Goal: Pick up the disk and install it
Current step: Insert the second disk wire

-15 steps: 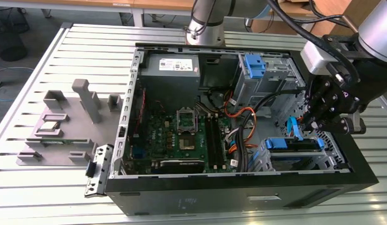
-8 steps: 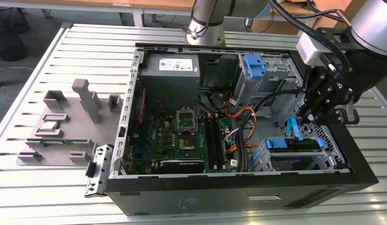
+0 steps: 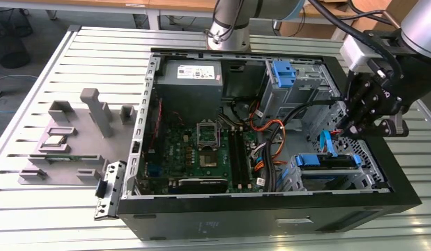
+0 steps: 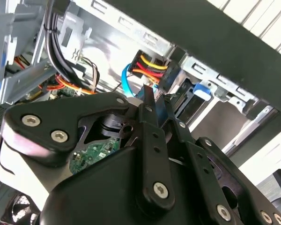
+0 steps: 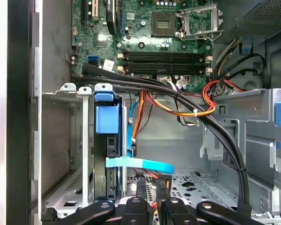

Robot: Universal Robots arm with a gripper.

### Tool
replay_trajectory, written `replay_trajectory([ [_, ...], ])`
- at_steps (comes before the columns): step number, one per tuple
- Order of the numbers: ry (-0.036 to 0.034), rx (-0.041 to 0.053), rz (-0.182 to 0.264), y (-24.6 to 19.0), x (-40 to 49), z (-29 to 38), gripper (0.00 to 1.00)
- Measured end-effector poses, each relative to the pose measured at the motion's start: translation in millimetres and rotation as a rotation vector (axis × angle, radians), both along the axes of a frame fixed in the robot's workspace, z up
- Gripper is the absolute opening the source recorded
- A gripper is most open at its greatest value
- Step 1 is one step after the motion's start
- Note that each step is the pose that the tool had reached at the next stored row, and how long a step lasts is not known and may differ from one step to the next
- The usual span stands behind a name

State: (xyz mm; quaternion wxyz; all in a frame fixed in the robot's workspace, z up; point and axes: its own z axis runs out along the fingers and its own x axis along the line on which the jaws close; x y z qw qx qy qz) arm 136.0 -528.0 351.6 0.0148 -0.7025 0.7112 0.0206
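Claw hangs inside the case above the seated disk (fingers slightly apart, holding nothing).

Open black computer tower case on slatted metal table; green motherboard inside; grey plastic fixture blocks at exterior view's left; orange cables.

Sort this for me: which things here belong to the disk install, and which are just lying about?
Job:
- disk in its blue carrier, sitting in the drive cage
- gripper, close by the disk
- open computer case

Lying about:
- grey fixture blocks on the slatted table, at the exterior view's left
- dark bracket beside the case
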Motion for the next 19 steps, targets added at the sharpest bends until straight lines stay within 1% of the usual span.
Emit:
replay_trajectory([
  [6,0.0003,-0.0005,0.0,0.7,6.3,0.2,0.23],
  [8,-0.0006,0.0007,0.0,1.0,8.0,-0.3,0.23],
  [13,0.0002,-0.0001,0.0,0.9,8.2,0.0,0.23],
  [19,0.0004,0.0001,0.0,0.9,17.9,-0.8,0.23],
])
